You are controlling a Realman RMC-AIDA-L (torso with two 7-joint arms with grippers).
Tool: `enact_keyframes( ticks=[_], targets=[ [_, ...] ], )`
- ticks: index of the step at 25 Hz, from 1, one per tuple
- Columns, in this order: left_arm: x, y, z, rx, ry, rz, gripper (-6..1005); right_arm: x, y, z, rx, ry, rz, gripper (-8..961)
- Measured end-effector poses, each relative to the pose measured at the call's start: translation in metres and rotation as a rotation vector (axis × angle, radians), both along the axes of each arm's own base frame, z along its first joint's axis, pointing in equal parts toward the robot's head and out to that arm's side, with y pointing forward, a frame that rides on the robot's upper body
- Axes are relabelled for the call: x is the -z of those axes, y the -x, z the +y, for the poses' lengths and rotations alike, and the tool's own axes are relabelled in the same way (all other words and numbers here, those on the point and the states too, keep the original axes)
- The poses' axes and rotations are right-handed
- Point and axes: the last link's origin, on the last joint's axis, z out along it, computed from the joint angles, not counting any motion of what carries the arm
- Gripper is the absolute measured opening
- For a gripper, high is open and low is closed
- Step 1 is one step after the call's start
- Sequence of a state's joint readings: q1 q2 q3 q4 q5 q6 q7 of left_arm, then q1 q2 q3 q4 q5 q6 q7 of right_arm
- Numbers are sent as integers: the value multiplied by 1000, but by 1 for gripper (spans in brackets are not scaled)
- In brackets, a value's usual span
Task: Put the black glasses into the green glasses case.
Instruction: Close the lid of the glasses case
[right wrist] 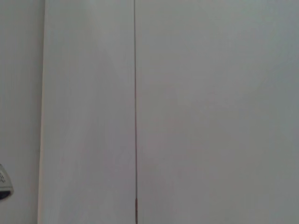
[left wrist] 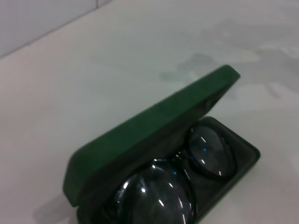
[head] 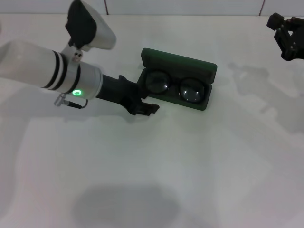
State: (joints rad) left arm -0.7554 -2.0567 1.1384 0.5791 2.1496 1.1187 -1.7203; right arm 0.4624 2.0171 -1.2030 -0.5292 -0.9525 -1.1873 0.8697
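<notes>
The green glasses case (head: 179, 62) lies open on the white table at the middle back, its lid raised toward the far side. The black glasses (head: 174, 86) lie inside it, lenses up. In the left wrist view the case lid (left wrist: 154, 126) stands half raised over the glasses (left wrist: 205, 150) in the tray. My left gripper (head: 146, 98) is open and empty at the case's left end, low over the table. My right gripper (head: 287, 36) is parked at the far right, well away from the case.
The white table (head: 190, 166) spreads bare in front of the case and to both sides. The right wrist view shows only a pale panel with a thin vertical seam (right wrist: 135, 112).
</notes>
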Motion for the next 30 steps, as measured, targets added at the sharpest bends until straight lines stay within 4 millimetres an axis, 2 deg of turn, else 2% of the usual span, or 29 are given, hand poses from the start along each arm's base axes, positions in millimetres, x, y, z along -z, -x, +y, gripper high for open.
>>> enact_keyframes(
  ticks=[14, 25, 30],
  targets=[
    [14, -14, 1, 42, 31, 27, 554, 0, 2, 1, -9, -4, -7, 27],
    [12, -16, 7, 35, -10, 10, 553, 2, -1, 0, -2, -1, -8, 27],
    [10, -21, -3, 59, 58, -19, 553, 2, -2, -2, 2, -1, -7, 28]
  ],
)
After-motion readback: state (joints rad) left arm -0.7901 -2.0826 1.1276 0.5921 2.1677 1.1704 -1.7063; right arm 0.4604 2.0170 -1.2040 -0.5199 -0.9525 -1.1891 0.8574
